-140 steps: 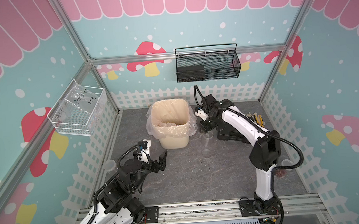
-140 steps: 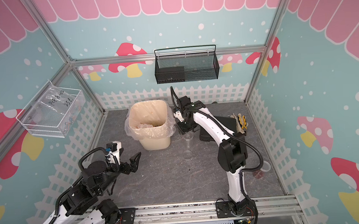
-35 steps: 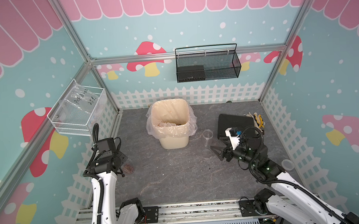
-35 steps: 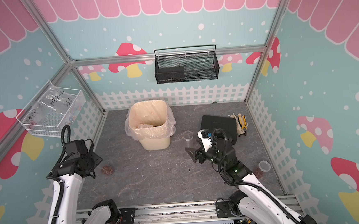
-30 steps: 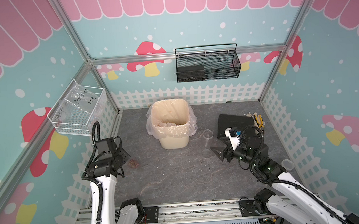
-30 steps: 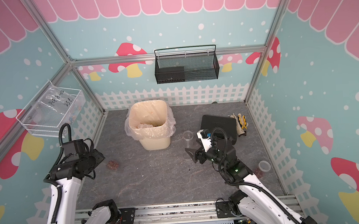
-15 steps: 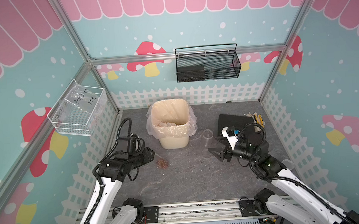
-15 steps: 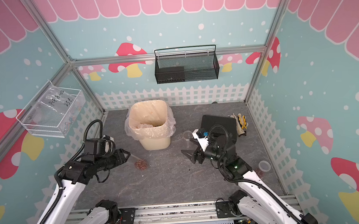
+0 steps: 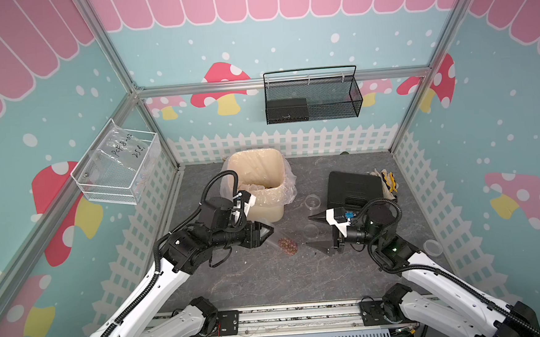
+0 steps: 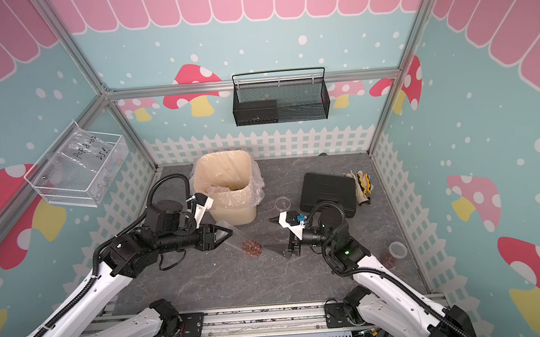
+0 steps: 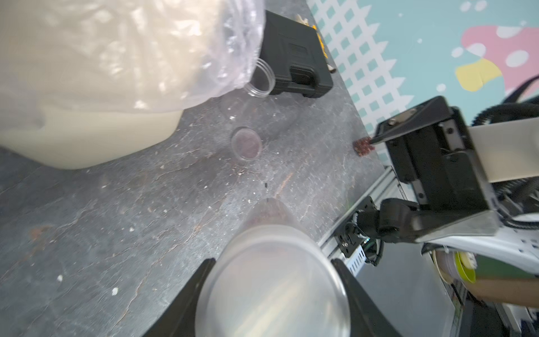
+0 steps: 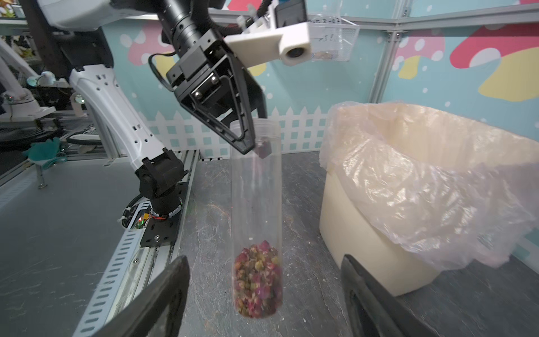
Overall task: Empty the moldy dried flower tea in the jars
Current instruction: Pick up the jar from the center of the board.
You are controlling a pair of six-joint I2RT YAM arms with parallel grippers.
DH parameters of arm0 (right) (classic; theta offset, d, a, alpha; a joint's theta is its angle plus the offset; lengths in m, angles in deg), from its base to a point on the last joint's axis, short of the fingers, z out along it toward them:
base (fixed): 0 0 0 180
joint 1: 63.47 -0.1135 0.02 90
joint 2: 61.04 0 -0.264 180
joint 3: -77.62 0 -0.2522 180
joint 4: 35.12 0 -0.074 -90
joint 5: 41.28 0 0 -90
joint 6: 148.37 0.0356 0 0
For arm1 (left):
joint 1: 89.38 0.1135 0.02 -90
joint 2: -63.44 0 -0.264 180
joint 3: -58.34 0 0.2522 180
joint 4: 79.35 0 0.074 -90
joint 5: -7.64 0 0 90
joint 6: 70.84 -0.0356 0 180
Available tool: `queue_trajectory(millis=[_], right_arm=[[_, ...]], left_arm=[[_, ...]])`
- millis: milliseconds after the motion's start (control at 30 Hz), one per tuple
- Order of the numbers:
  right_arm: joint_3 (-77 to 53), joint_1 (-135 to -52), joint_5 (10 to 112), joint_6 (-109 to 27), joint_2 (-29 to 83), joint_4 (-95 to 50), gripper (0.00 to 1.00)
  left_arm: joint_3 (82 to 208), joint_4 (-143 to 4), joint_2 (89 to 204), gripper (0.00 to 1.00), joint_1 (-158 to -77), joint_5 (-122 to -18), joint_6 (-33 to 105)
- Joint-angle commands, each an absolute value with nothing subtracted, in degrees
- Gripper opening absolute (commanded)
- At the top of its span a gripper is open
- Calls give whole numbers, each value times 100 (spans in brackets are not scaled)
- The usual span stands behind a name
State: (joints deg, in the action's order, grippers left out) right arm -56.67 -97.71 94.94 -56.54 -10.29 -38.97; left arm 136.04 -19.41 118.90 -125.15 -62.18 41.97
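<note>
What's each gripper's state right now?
Left gripper: closed on a jar with tea in it.
Right gripper: open, holding nothing.

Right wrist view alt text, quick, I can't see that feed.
The left tool grips a clear jar by one end, dried flower tea pooled at the other. A cream lined bin stands beside it; the right tool is open, empty.

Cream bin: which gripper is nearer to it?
Left. The left gripper, holding a jar, is just in front of the cream bin; the right gripper is farther, in front of the black case.
</note>
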Motion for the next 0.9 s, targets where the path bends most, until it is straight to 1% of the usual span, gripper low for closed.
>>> queue_trajectory(millis=[0, 133, 300, 400, 433, 600, 700, 800, 867], right_arm=[[-5611, -9987, 9553, -6242, -771, -4171, 84], [-5437, -10159, 9566, -6294, -401, -4103, 85], [-5342, -10239, 9481, -6281, -165, -4072, 85], [-5247, -10296, 9495, -6243, -4, -4071, 83], [-5208, -10319, 9486, -6220, 57, -4070, 79], [-5096, -10363, 9351, -6121, 271, -4075, 70], [-5048, -10379, 9338, -6062, 362, -4079, 60], [-5038, -10389, 9287, -6022, 374, -4079, 46], [-5047, -10385, 9280, -6029, 357, -4073, 38]], left_arm=[[13911, -2541, 12082, 0, -12645, -5666, 3612], [14144, -2644, 12275, 0, -12692, -5309, 3266], [14251, -2814, 12252, 0, -12704, -5173, 3037], [14181, -3015, 12256, 0, -12700, -5042, 2999], [14156, -3063, 12267, 0, -12714, -5029, 2997], [14049, -3242, 12283, 0, -12734, -4989, 2980], [14014, -3306, 12267, 0, -12735, -4985, 2963], [13982, -3302, 12259, 0, -12738, -5001, 2904], [13927, -3315, 12241, 5, -12739, -5008, 2859]])
